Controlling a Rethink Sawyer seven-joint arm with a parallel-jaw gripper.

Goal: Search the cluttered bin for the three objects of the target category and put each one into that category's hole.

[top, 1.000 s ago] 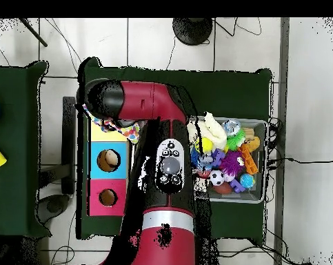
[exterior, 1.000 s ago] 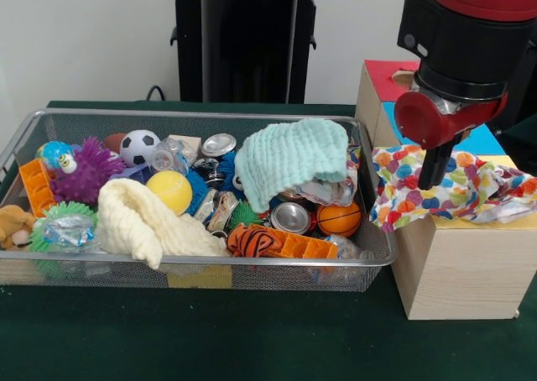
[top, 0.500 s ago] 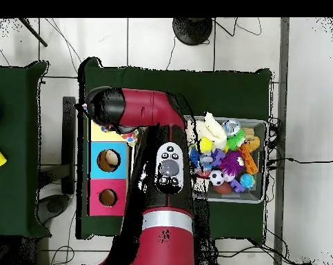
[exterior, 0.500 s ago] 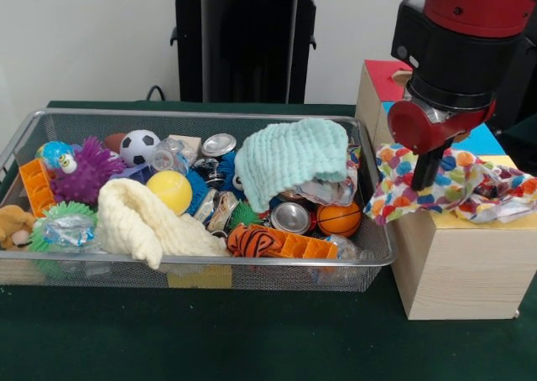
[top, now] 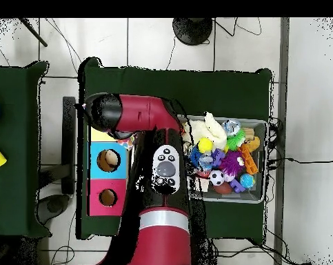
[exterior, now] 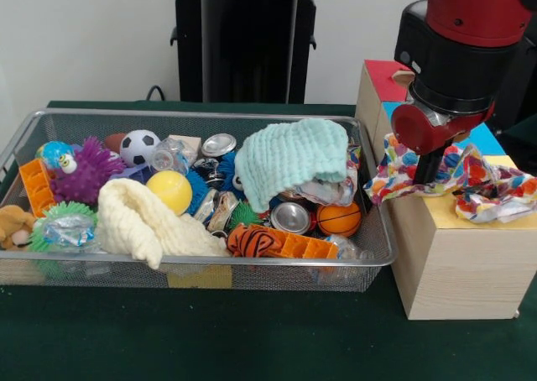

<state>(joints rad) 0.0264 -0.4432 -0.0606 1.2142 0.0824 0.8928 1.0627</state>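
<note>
A dark green cloth covers the table [exterior: 252, 339], with a pale wall behind it and a tiled floor around it in the overhead view. On the cloth sits a wire mesh bin [exterior: 201, 268] crammed with odds and ends: a mint green knitted cloth [exterior: 289, 159] draped over the heap, a cream cloth [exterior: 143, 221] slumped toward the near rim, a soccer ball [exterior: 138, 146], a small basketball [exterior: 339, 219], a yellow ball [exterior: 170, 190], a purple spiky ball [exterior: 84, 173] and a crushed can [exterior: 291, 218]. Just beside the bin stands a wooden box [exterior: 457, 263] whose top is split into red, blue and yellow sections; from above I can see a round hole [top: 108, 160] in the blue one. My gripper [exterior: 426, 169] hangs over the yellow end of that box, down in the folds of a multicoloured spotted cloth [exterior: 445, 175] that lies rumpled across the box top and spills over the edge facing the bin. The cloth hides my tips, but my jaws are closed.
</note>
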